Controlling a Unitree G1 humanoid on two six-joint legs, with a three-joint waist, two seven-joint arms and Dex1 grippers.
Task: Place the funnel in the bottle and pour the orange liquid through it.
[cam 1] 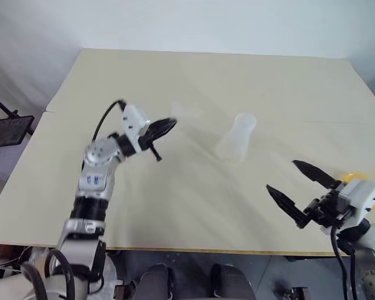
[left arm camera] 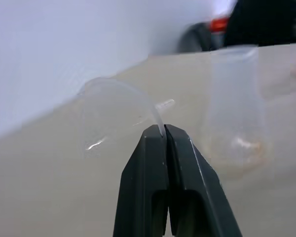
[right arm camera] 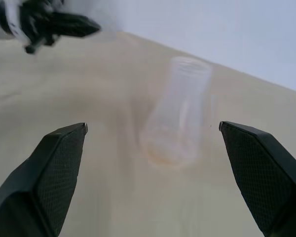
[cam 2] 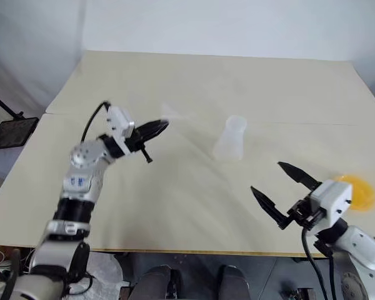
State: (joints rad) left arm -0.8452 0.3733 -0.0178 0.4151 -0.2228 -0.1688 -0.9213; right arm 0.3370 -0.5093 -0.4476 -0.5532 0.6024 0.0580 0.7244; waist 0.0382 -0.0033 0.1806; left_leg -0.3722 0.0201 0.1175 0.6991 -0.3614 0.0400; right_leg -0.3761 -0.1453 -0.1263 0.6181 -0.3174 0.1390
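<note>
Beige desk | clear bottle upright mid-desk | right gripper near front edge, fingers wide apart, empty | orange liquid behind it | left gripper raised, fingers clamped on funnel rim

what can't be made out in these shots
- Orange liquid: in the head views the right claw and its wrist cover part of it, so its vessel and fill level cannot be read.
- Funnel: in the head views it is a faint blur at the left claw; its spout is partly behind the fingers in the left wrist view.
- Bottle: hazy, so any contents are unclear.
</note>
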